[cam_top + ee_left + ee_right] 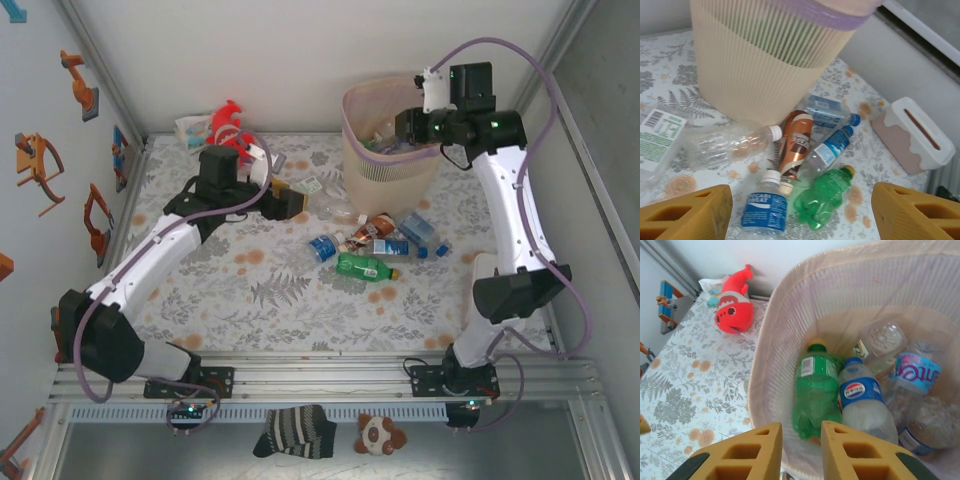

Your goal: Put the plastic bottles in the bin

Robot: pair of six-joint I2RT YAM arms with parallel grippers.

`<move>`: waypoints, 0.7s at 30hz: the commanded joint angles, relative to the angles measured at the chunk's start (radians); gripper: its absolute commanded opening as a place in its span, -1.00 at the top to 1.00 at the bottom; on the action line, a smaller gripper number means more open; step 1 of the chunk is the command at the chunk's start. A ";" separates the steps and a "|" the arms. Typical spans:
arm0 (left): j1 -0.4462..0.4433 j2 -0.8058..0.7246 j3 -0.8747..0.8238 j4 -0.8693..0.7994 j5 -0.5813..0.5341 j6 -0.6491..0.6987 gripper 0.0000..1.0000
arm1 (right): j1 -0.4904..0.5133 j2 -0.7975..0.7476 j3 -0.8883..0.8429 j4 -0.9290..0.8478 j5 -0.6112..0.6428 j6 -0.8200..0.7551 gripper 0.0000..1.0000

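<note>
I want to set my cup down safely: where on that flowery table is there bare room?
Bare cloth spans the near middle of the table, between the green bottle and the metal rail. Crowded: the loose bottles at the foot of the bin, and the far left corner around the red fish plush.

Bright, even light falls from above, leaving only faint, short shadows under the plastic bottles (370, 267) on the surface (260, 300). The white walls wash out pale. The overhead view is slightly soft, and the wrist views are sharper.
</note>
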 commanded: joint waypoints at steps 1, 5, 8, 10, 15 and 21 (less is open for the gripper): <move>0.023 0.059 0.058 -0.028 -0.040 0.046 -0.46 | 0.006 -0.077 -0.080 0.020 0.056 0.000 0.47; 0.042 0.163 0.138 -0.088 -0.091 0.097 -0.46 | 0.006 -0.174 -0.190 0.043 0.081 0.009 0.47; 0.053 0.251 0.224 -0.165 -0.128 0.171 -0.50 | 0.006 -0.235 -0.258 0.043 0.102 0.010 0.47; 0.054 0.311 0.282 -0.228 -0.162 0.244 -0.52 | 0.006 -0.269 -0.296 0.043 0.118 0.008 0.47; 0.058 0.431 0.370 -0.312 -0.230 0.446 -0.60 | 0.006 -0.330 -0.351 0.036 0.134 0.010 0.47; 0.080 0.544 0.447 -0.336 -0.248 0.569 -0.67 | 0.006 -0.355 -0.361 0.014 0.144 0.008 0.46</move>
